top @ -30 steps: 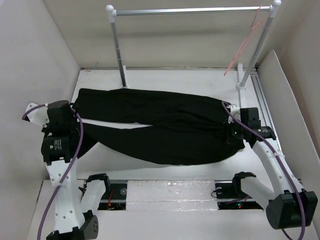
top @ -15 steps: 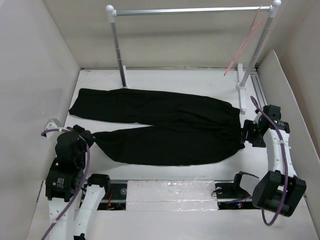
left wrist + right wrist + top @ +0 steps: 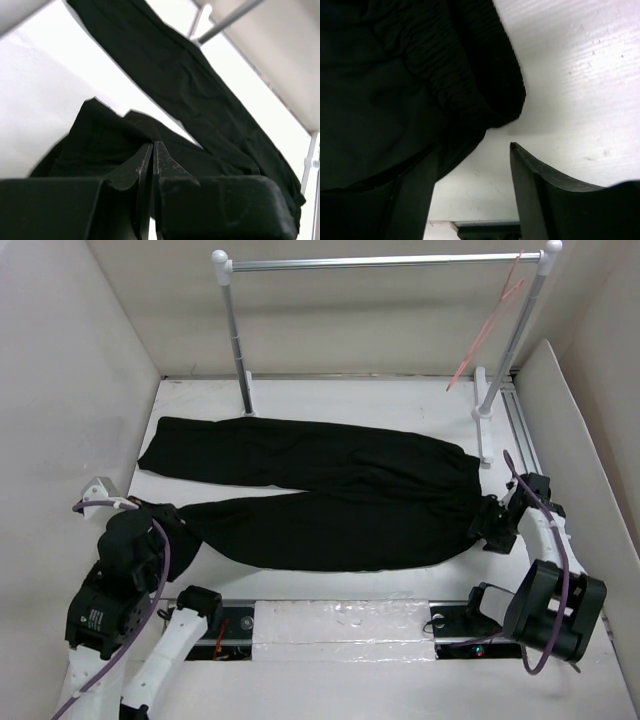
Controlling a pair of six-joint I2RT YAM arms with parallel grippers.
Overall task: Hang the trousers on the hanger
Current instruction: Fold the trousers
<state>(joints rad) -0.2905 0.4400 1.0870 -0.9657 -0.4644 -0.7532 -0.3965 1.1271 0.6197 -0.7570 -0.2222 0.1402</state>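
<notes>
The black trousers (image 3: 330, 500) lie flat across the table, legs pointing left and waistband at the right. The pinkish-red hanger (image 3: 490, 325) hangs from the right end of the silver rail (image 3: 385, 260). My left gripper (image 3: 178, 523) is raised at the end of the nearer leg, shut, its tips (image 3: 152, 145) pressed together with nothing seen between them and the trousers (image 3: 200, 90) spread beyond. My right gripper (image 3: 492, 523) is open at the waistband. In the right wrist view the ribbed waistband of the trousers (image 3: 455, 85) lies just beyond the left finger (image 3: 412, 200), and bare table shows between the jaws (image 3: 475, 165).
The rail stands on two white-capped posts (image 3: 243, 360) (image 3: 500, 360) at the back of the table. White walls (image 3: 90, 370) close in both sides. A metal track (image 3: 330, 625) with the arm bases runs along the near edge.
My left arm has pulled back toward the near left corner, and the nearer trouser leg lies straighter. My right gripper has opened, swung out to the right, then come back to the waistband.
</notes>
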